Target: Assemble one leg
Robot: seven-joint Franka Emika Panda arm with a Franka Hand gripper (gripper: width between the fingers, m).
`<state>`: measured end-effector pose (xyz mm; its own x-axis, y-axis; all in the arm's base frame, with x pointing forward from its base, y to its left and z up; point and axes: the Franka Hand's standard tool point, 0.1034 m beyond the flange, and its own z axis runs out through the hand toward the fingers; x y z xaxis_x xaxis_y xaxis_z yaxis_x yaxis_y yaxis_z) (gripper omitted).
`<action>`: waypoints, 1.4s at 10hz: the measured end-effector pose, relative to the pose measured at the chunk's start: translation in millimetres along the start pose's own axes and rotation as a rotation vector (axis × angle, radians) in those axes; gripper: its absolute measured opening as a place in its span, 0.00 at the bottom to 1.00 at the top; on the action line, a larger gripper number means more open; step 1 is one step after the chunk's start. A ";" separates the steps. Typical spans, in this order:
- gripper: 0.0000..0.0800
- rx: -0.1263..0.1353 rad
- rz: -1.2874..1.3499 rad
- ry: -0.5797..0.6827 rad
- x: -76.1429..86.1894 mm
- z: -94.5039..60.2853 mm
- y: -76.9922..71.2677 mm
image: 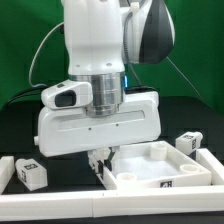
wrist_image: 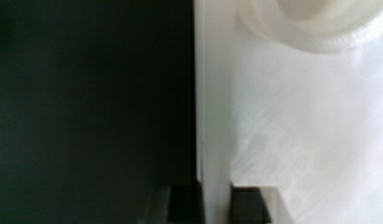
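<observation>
My gripper [image: 101, 160] points straight down at the near-left wall of the white tray-like piece [image: 160, 180]. In the wrist view the two dark fingertips [wrist_image: 184, 205] stand either side of that thin white wall [wrist_image: 209, 120], closed on it, with my gripper [wrist_image: 218, 205] centred over it. A round white rim [wrist_image: 321, 25] shows inside the tray. Two alike small white tagged blocks lie on the black table: one at the exterior view's left [image: 32, 174], one at its right behind the tray [image: 188, 144]. I cannot tell which of them is the leg.
A white rail [image: 60, 208] runs along the front of the table and turns up at both sides [image: 208, 165]. The tray sits against its front right stretch. A green backdrop and cables are behind the arm.
</observation>
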<state>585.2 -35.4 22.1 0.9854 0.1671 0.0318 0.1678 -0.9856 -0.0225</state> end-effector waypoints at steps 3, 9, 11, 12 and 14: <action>0.06 0.020 0.106 -0.038 0.9 4.2 -7.5; 0.07 -0.068 0.228 -0.071 2.3 4.0 -14.8; 0.26 -0.067 0.221 -0.071 2.1 4.2 -14.9; 0.26 -0.067 0.221 -0.071 2.1 4.2 -15.0; 0.66 -0.066 0.221 -0.068 2.5 2.2 -15.0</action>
<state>585.2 -20.1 20.3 0.9980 -0.0537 -0.0343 -0.0522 -0.9977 0.0443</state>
